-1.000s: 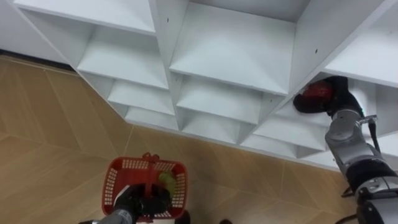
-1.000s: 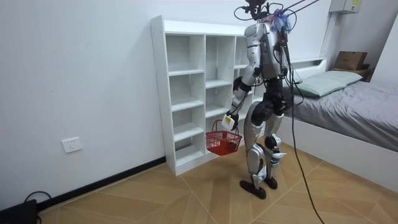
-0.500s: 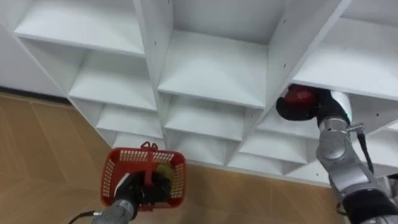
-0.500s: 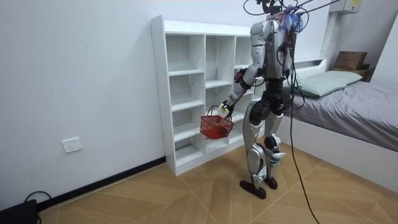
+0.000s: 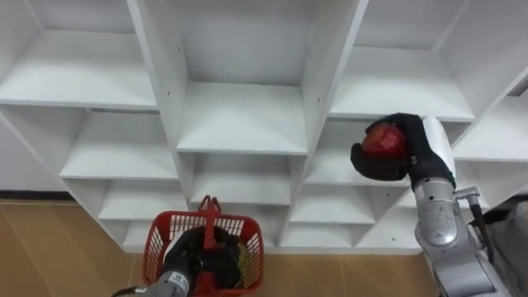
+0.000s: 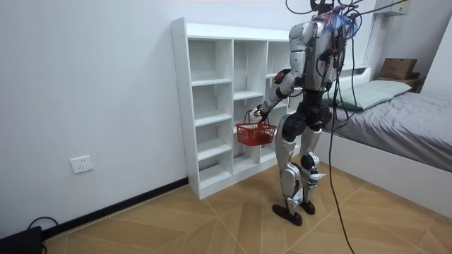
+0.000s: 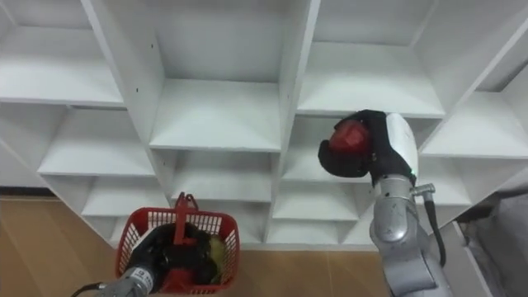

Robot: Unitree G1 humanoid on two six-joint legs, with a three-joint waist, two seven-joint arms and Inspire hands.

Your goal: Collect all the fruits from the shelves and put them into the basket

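Already done: one yellow-green fruit (image 7: 216, 249) is seen lying inside the red plastic mesh basket (image 5: 153, 247), at 7 o'clock in the eye views.
In hand: a round red fruit (image 5: 382, 142) is held at 3 o'clock, in front of the white wooden shelf closet (image 5: 239, 120), well apart from the basket.
Left to do: the red fruit is judged to need carrying across to the basket and releasing there.
Right hand (image 5: 410, 158): fingers are curled round the red fruit.
Left hand (image 5: 191, 257): fingers are closed round the basket's upright red handle (image 5: 208, 216).
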